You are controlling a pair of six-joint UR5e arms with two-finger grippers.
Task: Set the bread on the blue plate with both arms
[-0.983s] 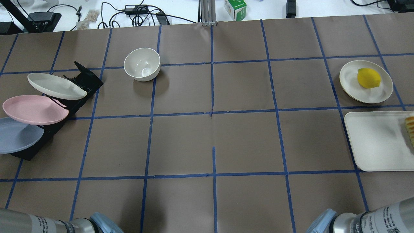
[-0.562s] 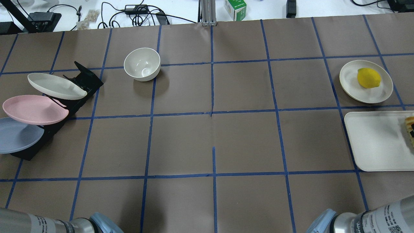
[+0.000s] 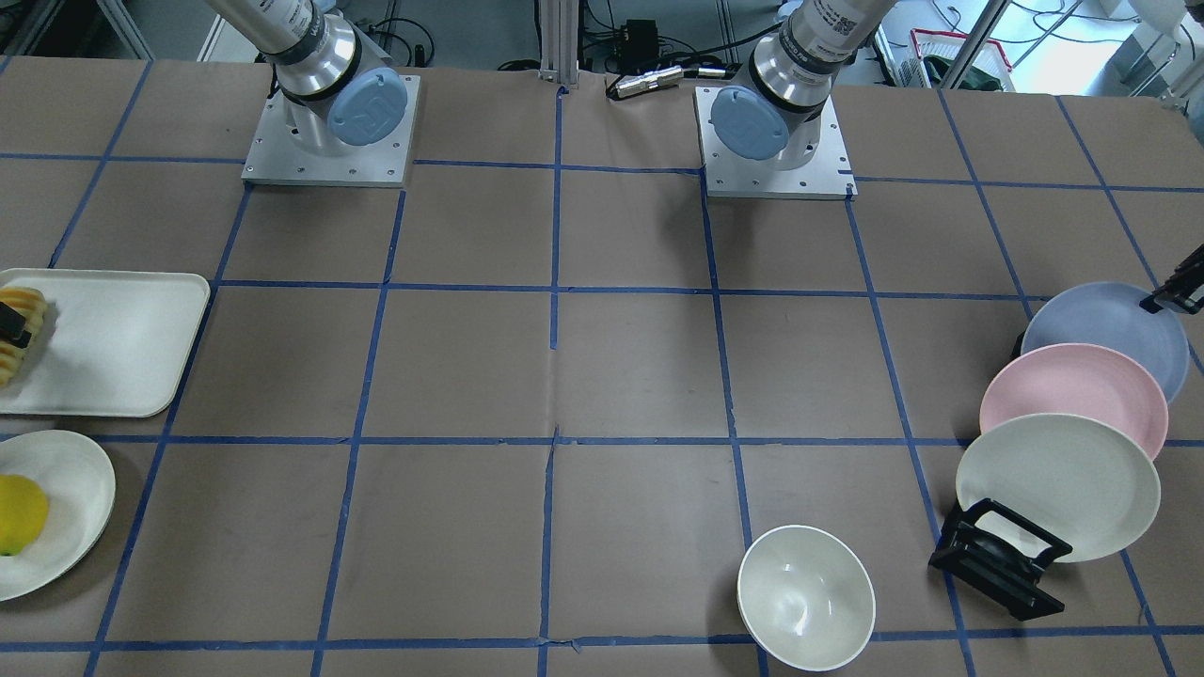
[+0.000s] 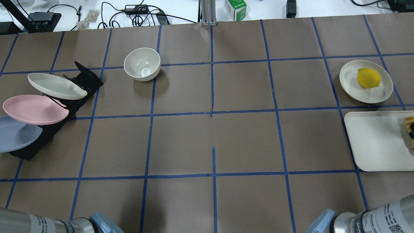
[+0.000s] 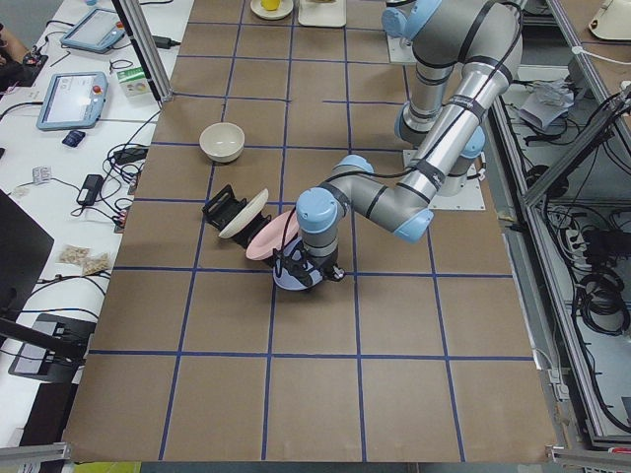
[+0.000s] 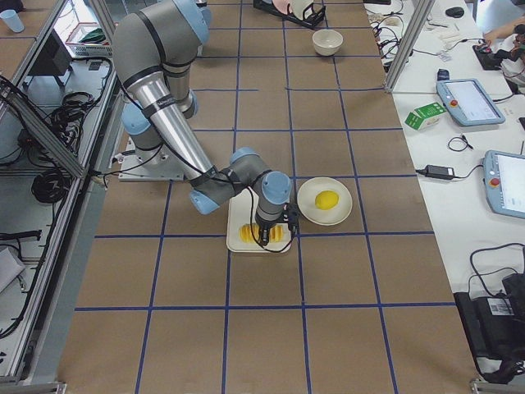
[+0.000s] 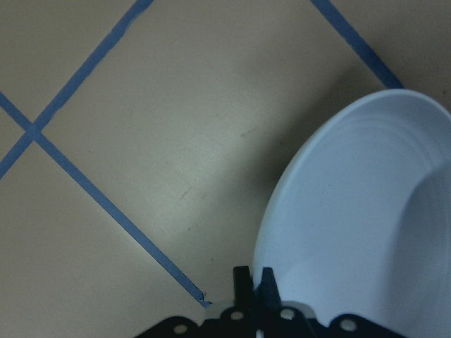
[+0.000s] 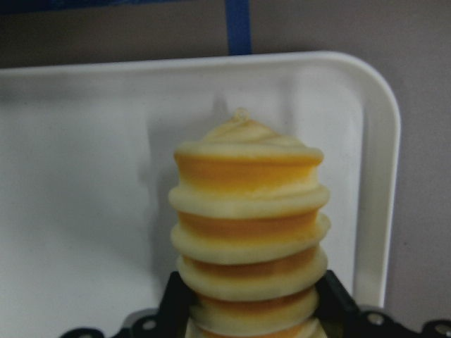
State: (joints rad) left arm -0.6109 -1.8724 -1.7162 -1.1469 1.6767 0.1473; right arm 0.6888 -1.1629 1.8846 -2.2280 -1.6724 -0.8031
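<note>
The bread (image 8: 246, 211), a ridged yellow-orange loaf, lies on a white tray (image 4: 372, 142) at the table's right edge (image 4: 409, 123). My right gripper (image 8: 246, 310) is closing on the bread, one finger on each side. A black fingertip (image 4: 411, 133) shows across the loaf. The blue plate (image 4: 16, 137) leans in a black rack (image 4: 85, 79) at the far left. My left gripper (image 7: 254, 278) is shut on the rim of the blue plate (image 7: 352, 225). In the front-facing view the left gripper (image 3: 1171, 296) touches the plate's edge (image 3: 1101, 329).
A pink plate (image 4: 32, 108) and a cream plate (image 4: 55, 85) lean in the same rack behind the blue one. A white bowl (image 4: 142, 63) stands at the back left. A lemon (image 4: 368, 77) sits on a cream plate (image 4: 349, 77) beyond the tray.
A black fingertip of my right gripper has come down onto the bread at the frame's right edge. The blue plate has shifted very slightly to the left.
</note>
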